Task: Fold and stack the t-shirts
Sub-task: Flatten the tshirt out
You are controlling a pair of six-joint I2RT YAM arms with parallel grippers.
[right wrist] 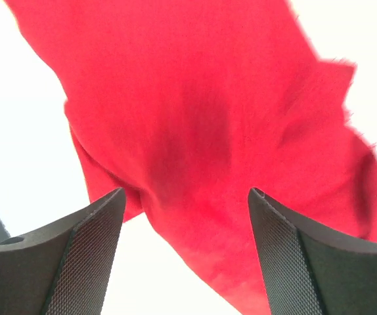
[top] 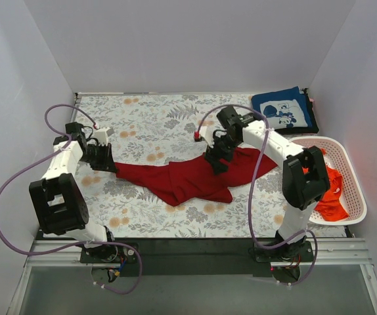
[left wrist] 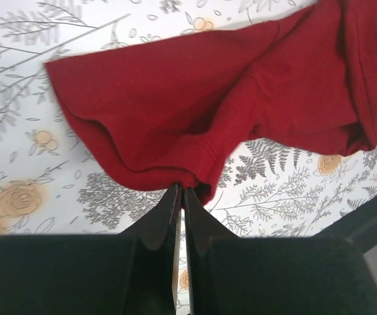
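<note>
The dark red t-shirt [top: 188,176] lies crumpled and stretched across the middle of the floral table cloth. My left gripper [top: 107,161] is shut on its left hem edge [left wrist: 188,178], with the sleeve and body spread beyond it [left wrist: 195,98]. My right gripper [top: 217,162] is open just above the shirt's upper right part, the red cloth [right wrist: 201,131] filling the view between its fingers. The navy t-shirt with white print [top: 282,111] lies folded at the back right. The orange-red t-shirt [top: 331,190] lies in the white basket.
The white perforated basket [top: 353,176] stands at the right edge, beside the right arm. The small red plug is part of the cable on my right wrist. White walls enclose the table on three sides.
</note>
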